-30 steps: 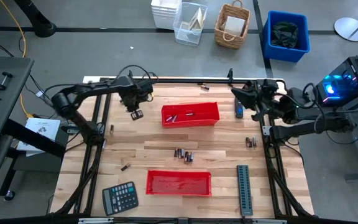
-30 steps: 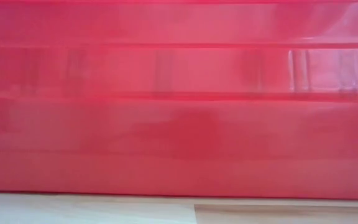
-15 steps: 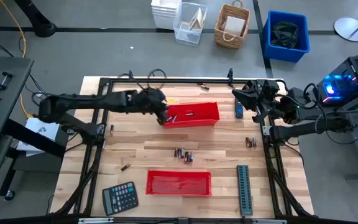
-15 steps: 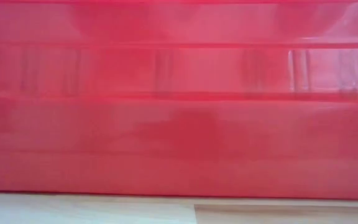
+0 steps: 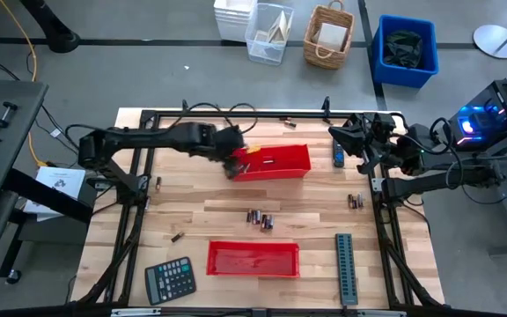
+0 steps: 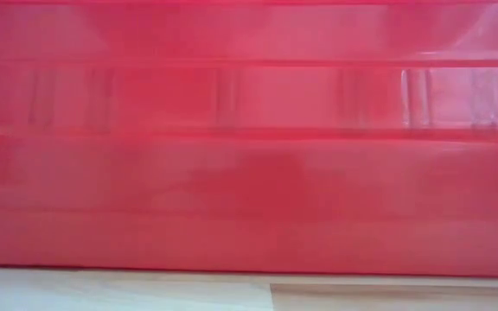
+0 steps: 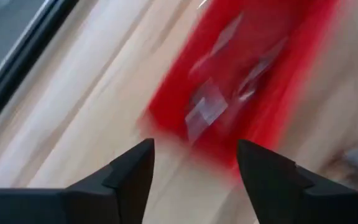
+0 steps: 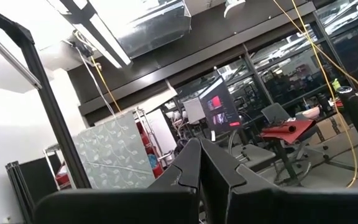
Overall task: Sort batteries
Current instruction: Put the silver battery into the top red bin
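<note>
The left gripper (image 7: 194,158) has just spread its fingers, empty, with the far red tray (image 5: 280,167) beyond them; a battery looks delivered.

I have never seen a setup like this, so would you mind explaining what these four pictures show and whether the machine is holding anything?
It is a robot with two dark arms at a wooden table, sorting batteries. The overhead picture shows everything: the left gripper is at the left end of the far red tray, and the right gripper waits at the table's far right edge. A near red tray, loose batteries, a calculator and a grey ridged strip also lie there. The table-level camera sees only a red tray wall. Each wrist carries a camera: the left one shows open, empty fingers over the tray; the right one shows shut fingers aimed at the room.
</note>
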